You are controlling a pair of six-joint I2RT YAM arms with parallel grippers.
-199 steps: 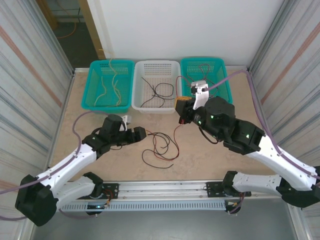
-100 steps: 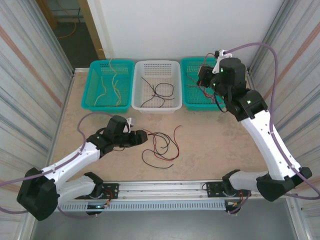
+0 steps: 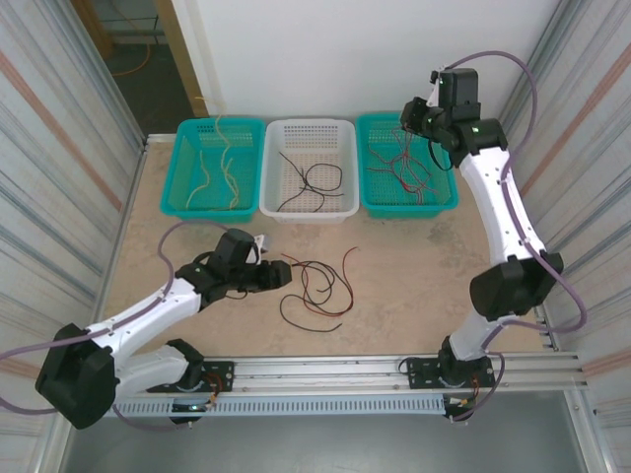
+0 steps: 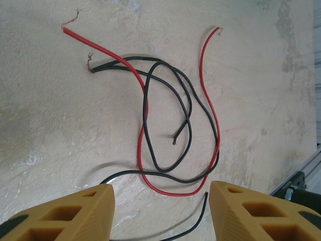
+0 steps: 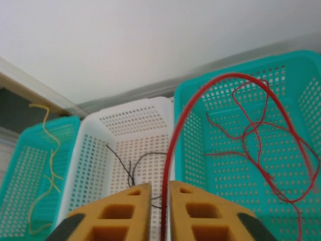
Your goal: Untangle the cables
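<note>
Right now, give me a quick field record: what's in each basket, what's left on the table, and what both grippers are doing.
left basket: yellow cables
middle basket: black cables
right basket: red cables
table: one red cable tangled with black cable, still unsorted
left gripper: open, low over the near edge of the tangle, holding nothing
right gripper: raised above the right basket, fingers nearly closed with a red cable loop between them; grip or release unclear

cables on table | three baskets behind
</note>
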